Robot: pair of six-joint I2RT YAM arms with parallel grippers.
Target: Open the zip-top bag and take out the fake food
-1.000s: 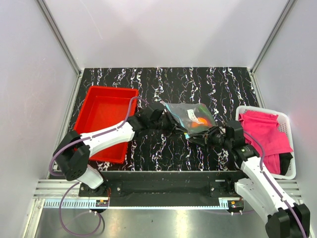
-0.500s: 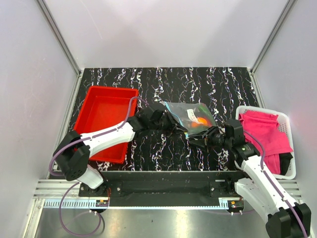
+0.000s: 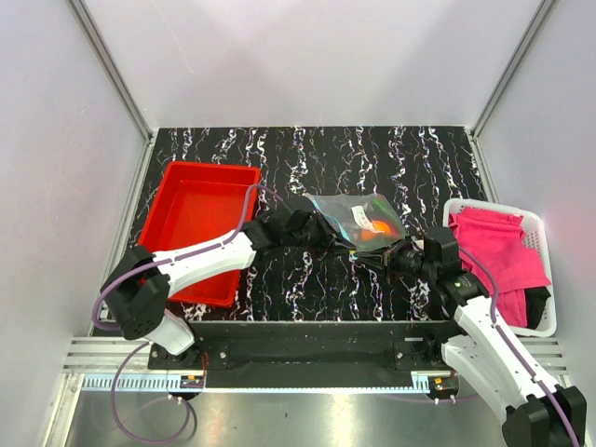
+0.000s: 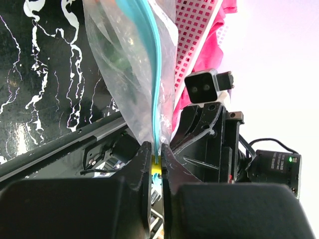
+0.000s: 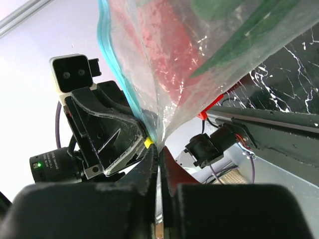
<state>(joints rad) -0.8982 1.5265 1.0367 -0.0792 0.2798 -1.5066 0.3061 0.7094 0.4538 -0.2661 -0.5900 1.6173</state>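
zip-top bag (image 3: pixel 361 217) between tray (image 3: pixel 193 210) left, basket (image 3: pixel 533 233) right

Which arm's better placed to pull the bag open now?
Probably the right arm: jaws shut on the zip-top bag edge, table space behind to draw back. Left arm, also clamped, anchors.

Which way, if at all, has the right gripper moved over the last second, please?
Yes, slightly: the right gripper has edged up and closed on the zip-top bag at its near corner.

Clear crinkly plastic zip-top bag (image 3: pixel 349 209); glossy marbled table (image 3: pixel 307 154); soft pink cloth (image 3: pixel 494 244)
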